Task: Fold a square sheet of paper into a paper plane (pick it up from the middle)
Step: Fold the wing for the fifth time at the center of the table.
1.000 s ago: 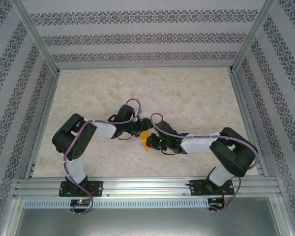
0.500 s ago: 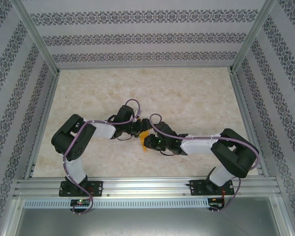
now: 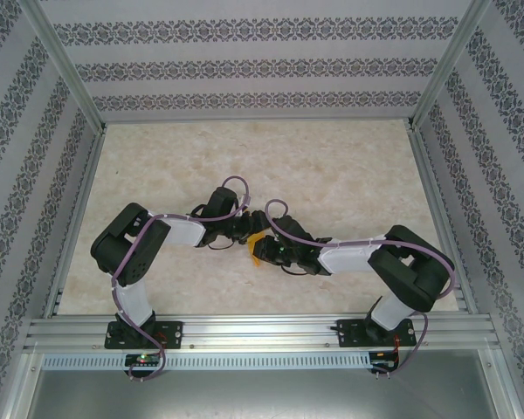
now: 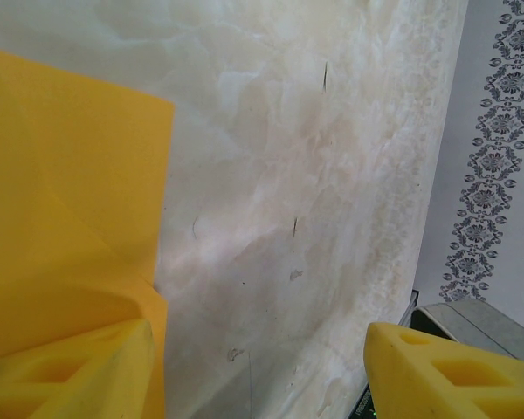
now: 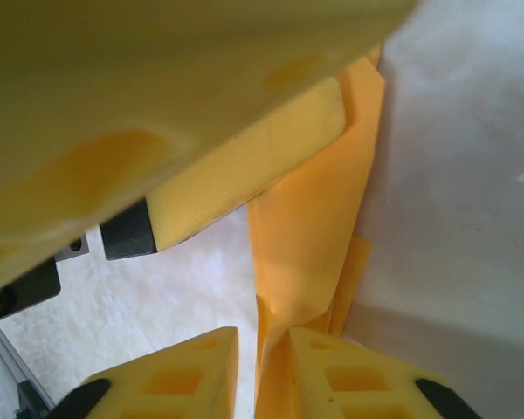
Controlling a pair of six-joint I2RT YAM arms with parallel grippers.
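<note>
Your sheet of paper sits just below the centre of the top view, a small orange-yellow creased piece showing between the two gripper heads. In the right wrist view the same paper runs as a folded strip from the upper right down to the bottom centre. There it drops into the narrow slot of the right gripper, whose jaws are drawn almost together and stand loosely around the sheet's lower edge. Above that, a ribbed yellow pad of the other arm lies across the strip; you cannot tell whether it presses on the paper. In the left wrist view the sheet fills the left side of the frame with a crease across it, its lower part behind the finger at the bottom left. The left gripper has its jaws spread wide, one finger at each bottom corner and nothing but bare tabletop between them. Around them lies the pale marbled table, with the patterned wall along the right of the frame.
</note>
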